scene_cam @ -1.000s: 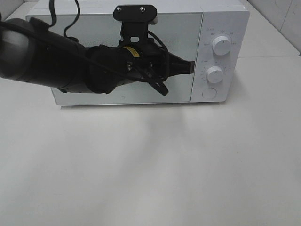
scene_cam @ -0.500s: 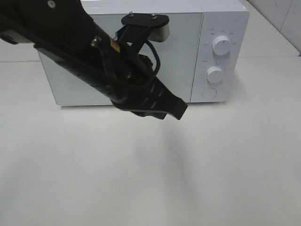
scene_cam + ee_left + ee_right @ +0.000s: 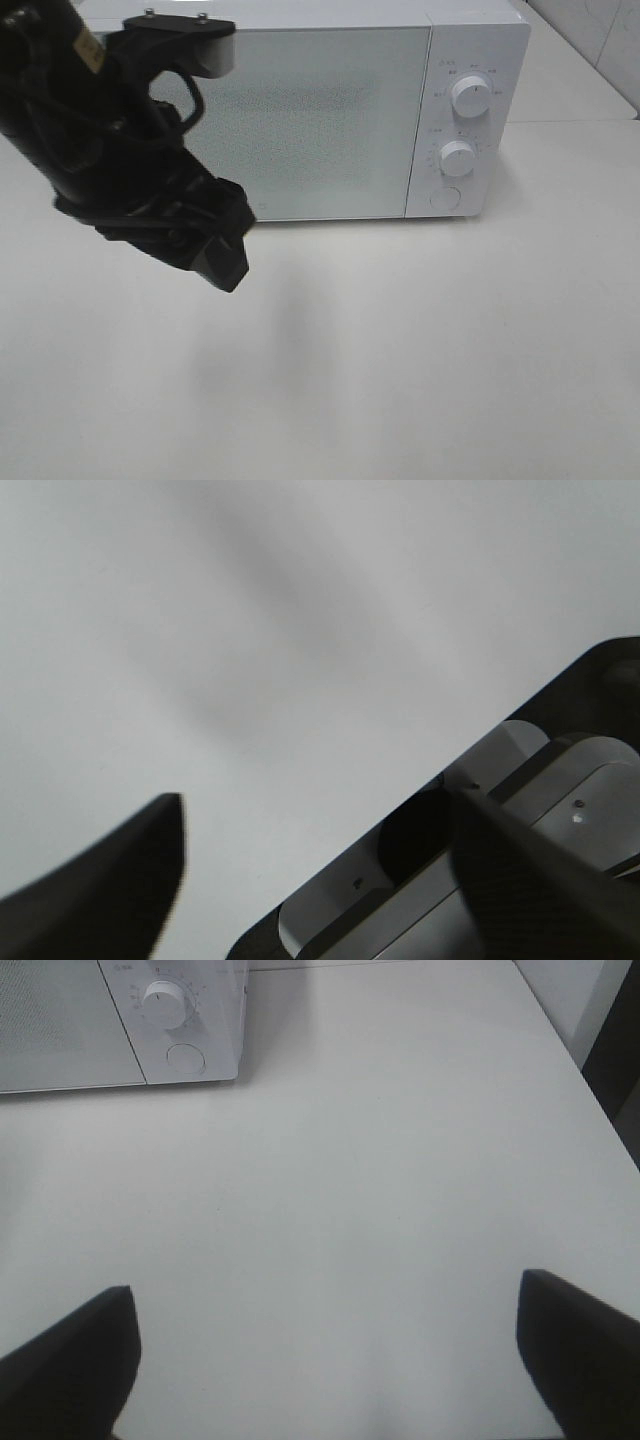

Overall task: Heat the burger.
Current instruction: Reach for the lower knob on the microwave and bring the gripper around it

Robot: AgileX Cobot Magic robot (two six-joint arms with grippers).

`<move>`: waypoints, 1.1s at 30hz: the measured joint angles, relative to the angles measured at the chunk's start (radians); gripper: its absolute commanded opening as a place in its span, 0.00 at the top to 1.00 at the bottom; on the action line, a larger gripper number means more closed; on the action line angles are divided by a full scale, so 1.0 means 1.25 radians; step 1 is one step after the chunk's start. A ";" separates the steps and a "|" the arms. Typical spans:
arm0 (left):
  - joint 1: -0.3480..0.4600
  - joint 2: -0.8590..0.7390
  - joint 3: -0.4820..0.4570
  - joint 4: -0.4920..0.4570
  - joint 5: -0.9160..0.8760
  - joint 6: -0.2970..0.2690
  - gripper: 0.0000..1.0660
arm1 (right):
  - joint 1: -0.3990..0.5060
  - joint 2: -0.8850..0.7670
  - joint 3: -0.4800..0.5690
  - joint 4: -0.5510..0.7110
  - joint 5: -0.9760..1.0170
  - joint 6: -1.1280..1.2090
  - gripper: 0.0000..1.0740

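The burger is out of view. The white microwave (image 3: 300, 110) stands at the back of the table with its door closed; its corner with a knob also shows in the right wrist view (image 3: 120, 1020). My left gripper (image 3: 224, 262) hangs over the table in front of the microwave's left part, pointing down. In the left wrist view my left gripper (image 3: 320, 880) is open, with only white table between its fingers (image 3: 100, 890). My right gripper (image 3: 325, 1360) is open and empty over the table, right of the microwave.
Two white knobs (image 3: 470, 95) (image 3: 457, 157) and a round button (image 3: 445, 197) sit on the microwave's right panel. Only bare white table lies below the left gripper. The table's right edge (image 3: 585, 1070) is near the right arm.
My left arm has swung away from the microwave door, leftward and down over the table. Its jaws still stand apart. The right arm has not moved.
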 measured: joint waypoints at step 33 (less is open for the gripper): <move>0.643 -0.378 0.253 0.045 0.136 0.200 0.04 | 0.000 0.000 0.000 0.000 0.000 0.000 0.07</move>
